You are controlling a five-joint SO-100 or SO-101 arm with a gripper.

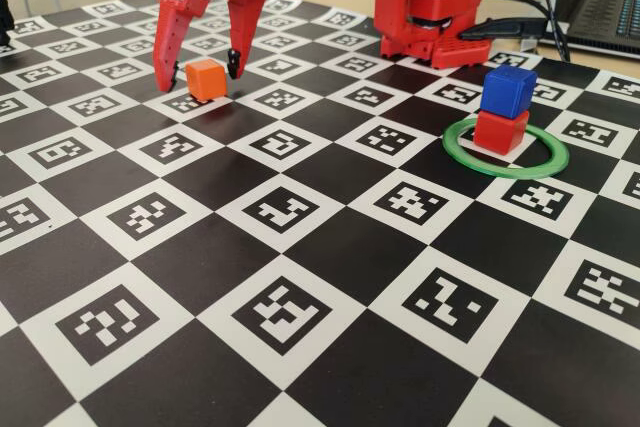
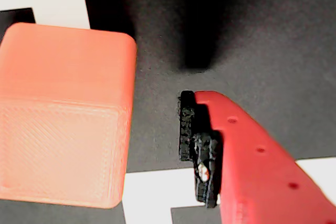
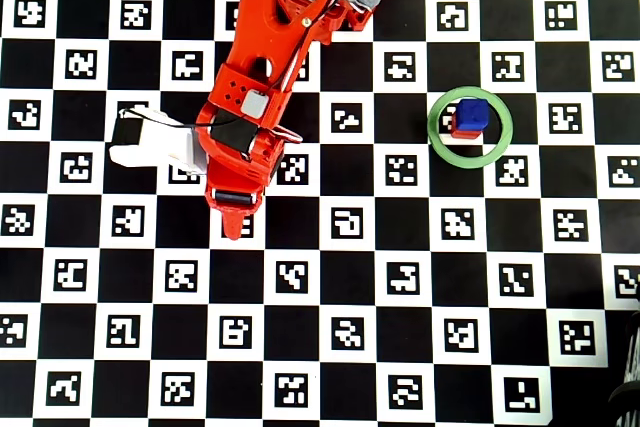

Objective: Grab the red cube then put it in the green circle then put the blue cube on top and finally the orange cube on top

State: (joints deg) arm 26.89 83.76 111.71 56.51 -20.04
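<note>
Black and white squares cover the desk (image 1: 330,247), each white square carrying a small coded marker pattern; no words, brand names or labels can be read anywhere.

In the fixed view the red gripper (image 1: 197,75) hangs tip-down at the far left with its two fingers spread well apart, wider than a cube. The orange cube (image 1: 206,79) sits on the desk between the fingertips, nearer the right finger. Whether either finger touches it cannot be told there. The wrist view shows a clear dark gap between the orange cube (image 2: 65,114) and the one finger in sight (image 2: 247,161), whose black pad faces the cube; the other finger is out of that frame. The gripper grasps nothing.

At the right of the fixed view the green circle (image 1: 545,159) lies flat on the desk. The red cube (image 1: 500,133) stands inside it, toward the far-left part of the ring, and the blue cube (image 1: 509,91) rests on top, turned slightly against the one below. The overhead view shows the same stack within the ring, well apart from the arm, and there the arm hides the orange cube.
</note>
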